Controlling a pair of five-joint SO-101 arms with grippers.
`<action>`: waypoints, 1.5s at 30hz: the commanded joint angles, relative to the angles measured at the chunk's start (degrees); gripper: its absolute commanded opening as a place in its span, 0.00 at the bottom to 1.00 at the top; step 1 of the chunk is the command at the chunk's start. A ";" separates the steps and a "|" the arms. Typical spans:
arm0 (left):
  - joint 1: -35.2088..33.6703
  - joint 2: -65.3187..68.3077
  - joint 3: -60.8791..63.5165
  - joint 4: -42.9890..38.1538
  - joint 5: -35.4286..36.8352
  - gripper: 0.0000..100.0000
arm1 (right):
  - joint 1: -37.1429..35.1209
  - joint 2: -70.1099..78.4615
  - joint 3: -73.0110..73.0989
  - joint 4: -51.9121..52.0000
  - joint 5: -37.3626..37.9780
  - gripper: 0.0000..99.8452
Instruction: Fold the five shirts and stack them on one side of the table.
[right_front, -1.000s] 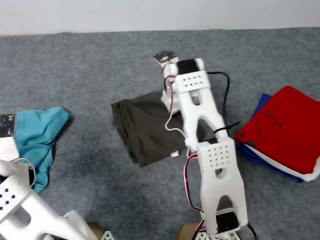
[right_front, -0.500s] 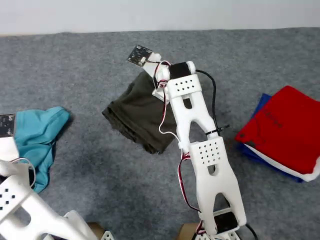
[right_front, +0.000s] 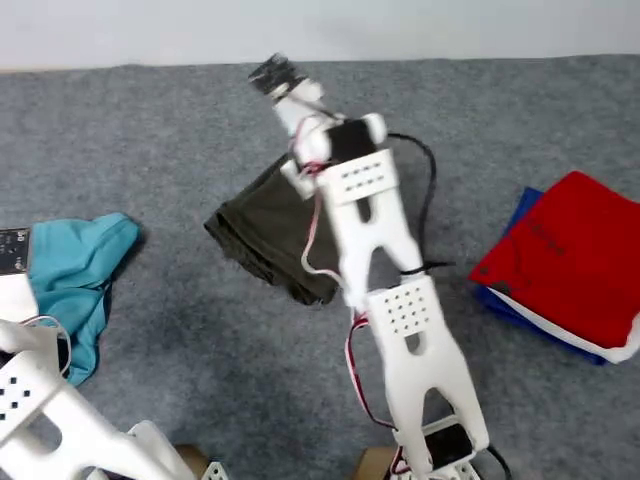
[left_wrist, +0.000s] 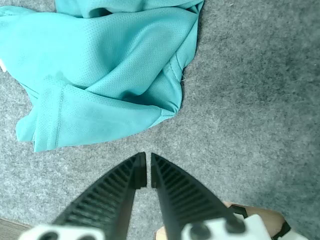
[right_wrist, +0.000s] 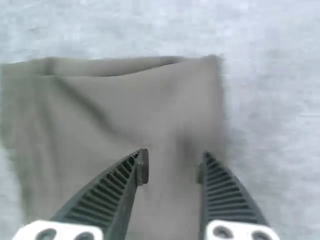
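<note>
A folded olive shirt (right_front: 262, 230) lies in the middle of the grey table; in the right wrist view the olive shirt (right_wrist: 100, 110) is a flat rectangle. My right gripper (right_wrist: 173, 169) hovers over its far part, open, with nothing between the fingers. In the high view the right arm (right_front: 355, 215) stretches across that shirt. A crumpled teal shirt (right_front: 78, 275) lies at the left. My left gripper (left_wrist: 148, 169) is shut and empty over bare table just short of the teal shirt (left_wrist: 105, 80). A red shirt (right_front: 572, 255) tops a folded stack at the right.
Under the red shirt are a blue shirt (right_front: 522, 215) and a white one (right_front: 560, 335), close to the table's right edge. The left arm's base (right_front: 40, 410) fills the front left corner. Bare grey table (right_front: 180, 120) lies behind and in front of the olive shirt.
The right arm swung left and toward the back, and its wrist rose. The olive shirt turned and shifted left, then stayed put. The left arm and teal shirt have not moved.
</note>
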 joint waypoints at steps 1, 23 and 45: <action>0.26 -1.23 -1.45 -0.53 -0.09 0.02 | -5.05 -0.57 -2.55 2.51 -2.29 0.07; 0.26 -1.32 1.98 -2.02 -0.18 0.02 | -15.60 9.71 -1.93 -13.23 -8.97 0.10; 0.26 -1.23 1.98 -2.20 -0.26 0.02 | -14.55 -2.77 -2.90 2.51 -6.15 0.10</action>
